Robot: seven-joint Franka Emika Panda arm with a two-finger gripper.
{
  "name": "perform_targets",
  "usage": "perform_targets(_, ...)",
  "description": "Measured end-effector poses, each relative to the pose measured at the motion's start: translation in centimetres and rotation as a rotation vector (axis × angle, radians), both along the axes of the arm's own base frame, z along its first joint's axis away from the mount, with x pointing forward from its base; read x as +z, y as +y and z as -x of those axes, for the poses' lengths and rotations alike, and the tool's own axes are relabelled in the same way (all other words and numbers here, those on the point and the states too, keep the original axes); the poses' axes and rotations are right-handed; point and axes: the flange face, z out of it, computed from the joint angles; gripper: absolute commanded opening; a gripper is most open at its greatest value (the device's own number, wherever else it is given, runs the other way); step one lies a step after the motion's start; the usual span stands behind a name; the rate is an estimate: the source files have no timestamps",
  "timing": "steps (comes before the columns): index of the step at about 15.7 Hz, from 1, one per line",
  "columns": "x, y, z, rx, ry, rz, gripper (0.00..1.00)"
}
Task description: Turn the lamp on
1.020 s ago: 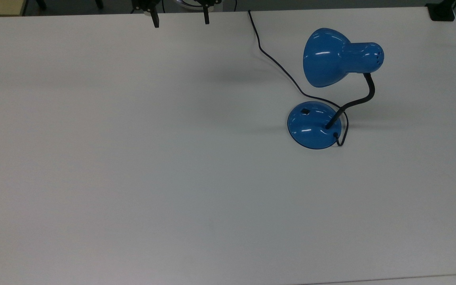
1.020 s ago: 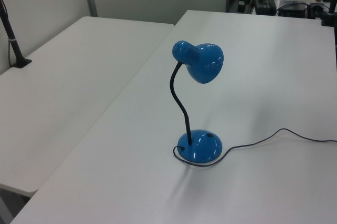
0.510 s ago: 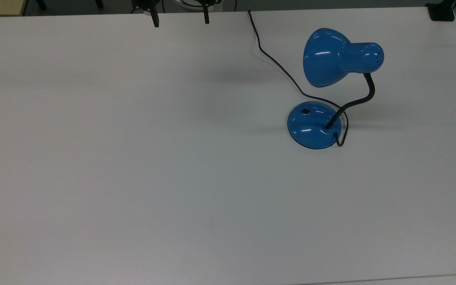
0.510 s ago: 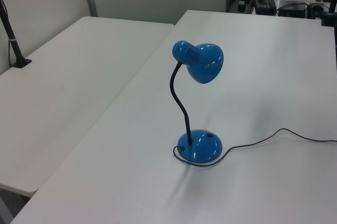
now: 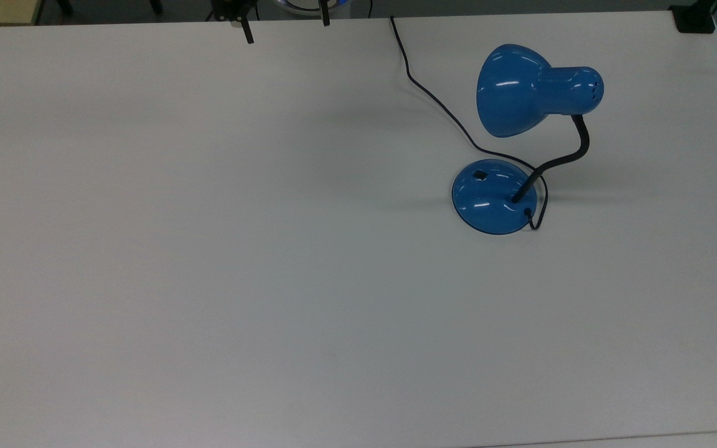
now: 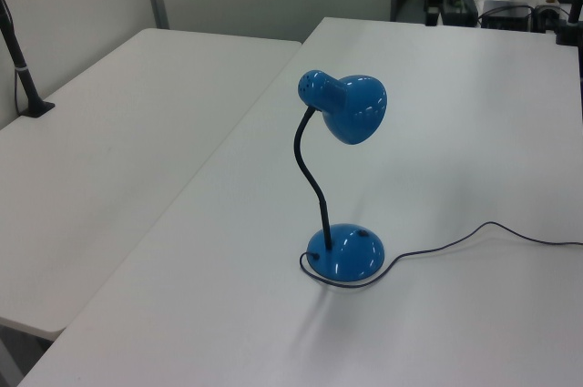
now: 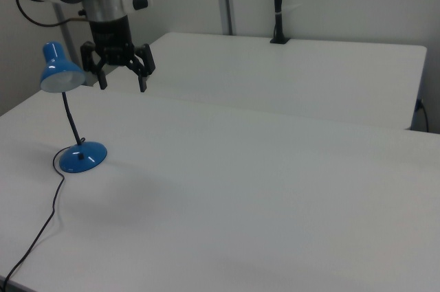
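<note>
Standing on a white table (image 5: 209,249), the lamp (image 5: 523,130) sits toward the top view's right, upright on its round blue base (image 5: 494,196). A black bendy neck (image 5: 567,158) rises from the base and curves up to the blue bell-shaped shade (image 5: 533,90), whose open mouth faces the top view's left. A small dark switch (image 5: 480,175) sits on the dome of the base, on the side away from the neck. The black cord (image 5: 433,99) leaves the base next to the neck, loops around its edge, then runs across the table to the far edge in the top view. In the left view the lamp (image 6: 342,187) stands mid-table with the cord (image 6: 492,228) trailing off to the left view's right. No light shows from the shade.

The gripper (image 7: 122,72) hangs in the air with its fingers spread wide apart, holding nothing. In the right view it is just to the right of the shade (image 7: 60,72) and at about the same height, well above the base (image 7: 82,157). In the top view its two dark fingertips (image 5: 246,31) poke in at the upper edge, well apart from the lamp.

A second white table (image 7: 289,72) stands beside the first, with a black post (image 7: 278,3) clamped at its far edge.
</note>
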Motion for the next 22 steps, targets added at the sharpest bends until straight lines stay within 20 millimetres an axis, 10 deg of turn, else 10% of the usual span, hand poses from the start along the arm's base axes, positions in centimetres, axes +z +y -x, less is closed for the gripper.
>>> perform_targets(2, -0.5, 0.1, 0.5, 0.077, 0.043, 0.012, 1.00)
perform_targets(4, -1.1, 0.8, 1.0, 0.114, 0.085, 0.020, 0.80)
perform_targets(8, -3.8, 1.6, 1.6, 0.131, 0.159, 0.013, 0.01)
perform_targets(22, -18.1, 8.2, 2.6, -0.285, 0.169, -0.196, 0.00)
